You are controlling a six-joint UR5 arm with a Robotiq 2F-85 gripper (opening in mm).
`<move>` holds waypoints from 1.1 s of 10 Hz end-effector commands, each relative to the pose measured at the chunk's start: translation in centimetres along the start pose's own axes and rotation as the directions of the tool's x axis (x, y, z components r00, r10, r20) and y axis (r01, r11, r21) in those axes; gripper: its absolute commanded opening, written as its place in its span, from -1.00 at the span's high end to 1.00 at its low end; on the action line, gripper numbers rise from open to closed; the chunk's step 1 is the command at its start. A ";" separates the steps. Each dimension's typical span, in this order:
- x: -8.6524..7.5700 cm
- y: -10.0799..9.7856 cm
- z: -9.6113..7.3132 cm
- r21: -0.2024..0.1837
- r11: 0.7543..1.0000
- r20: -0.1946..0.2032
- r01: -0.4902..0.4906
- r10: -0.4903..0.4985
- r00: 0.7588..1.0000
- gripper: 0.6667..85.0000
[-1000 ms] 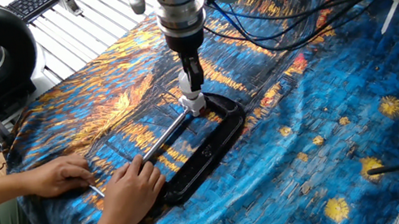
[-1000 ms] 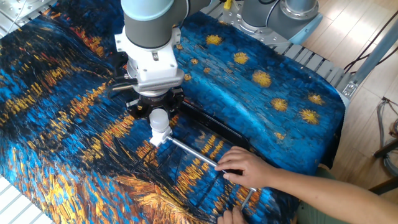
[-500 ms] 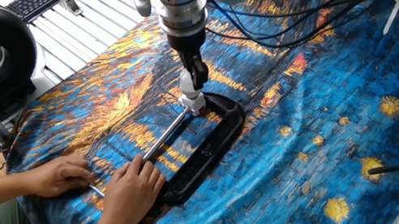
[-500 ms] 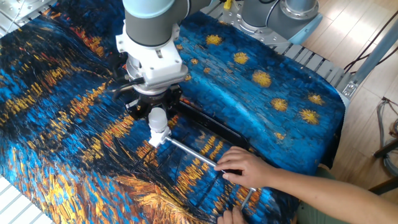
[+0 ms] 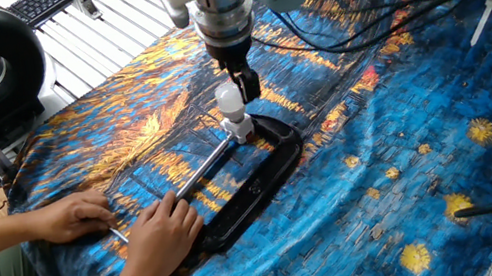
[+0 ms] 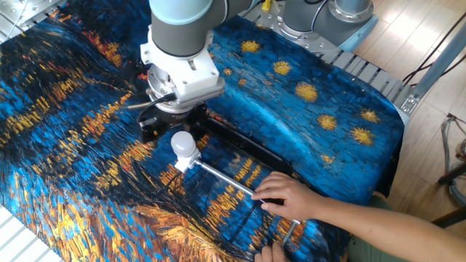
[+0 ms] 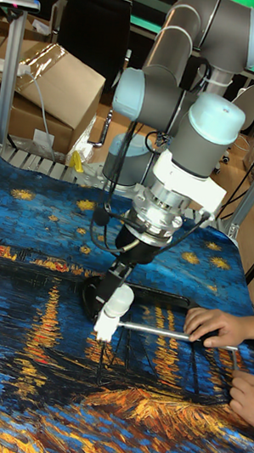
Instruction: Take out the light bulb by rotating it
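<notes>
Gripper [image 6: 169, 122] has lifted and shifted off the small white frosted bulb [image 6: 183, 145], fingers apart, empty. Bulb stands upright in its socket; person's hand [image 6: 285, 195] steadies the silver rod [image 6: 222, 178] against rotation.

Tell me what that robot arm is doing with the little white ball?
That little white ball is a light bulb, screwed into a small white socket at the end of a metal rod on a black clamp. The robot's gripper is beside the bulb, not holding it. A person's hand steadies the rod on the blue painted cloth. The bulb is still in its socket.
</notes>
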State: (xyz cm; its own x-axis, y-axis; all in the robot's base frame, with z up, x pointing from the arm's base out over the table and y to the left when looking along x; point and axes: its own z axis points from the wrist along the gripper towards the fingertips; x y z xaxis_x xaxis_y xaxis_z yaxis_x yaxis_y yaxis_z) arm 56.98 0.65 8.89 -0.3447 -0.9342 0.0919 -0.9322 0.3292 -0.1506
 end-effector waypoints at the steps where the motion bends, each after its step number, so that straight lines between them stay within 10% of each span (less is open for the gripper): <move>1: 1.7 0.1 -0.1 -0.038 0.999 -0.007 0.012 -0.013 1.000 -1.00; 3: 2.4 3.0 -0.8 -0.128 0.958 -0.038 -0.255 0.252 0.967 -0.90; 7: -0.2 6.2 -1.7 -0.259 0.733 -0.065 -0.628 0.636 0.769 -0.74; 11: -2.2 6.1 -2.2 -0.285 0.565 -0.097 -0.774 0.787 0.610 -0.59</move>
State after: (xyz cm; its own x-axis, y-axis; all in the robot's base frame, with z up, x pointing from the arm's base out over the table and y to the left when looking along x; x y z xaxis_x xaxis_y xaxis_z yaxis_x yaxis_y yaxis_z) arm 51.58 3.56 9.52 -0.8951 -0.4444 0.0356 -0.4405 0.8940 0.0820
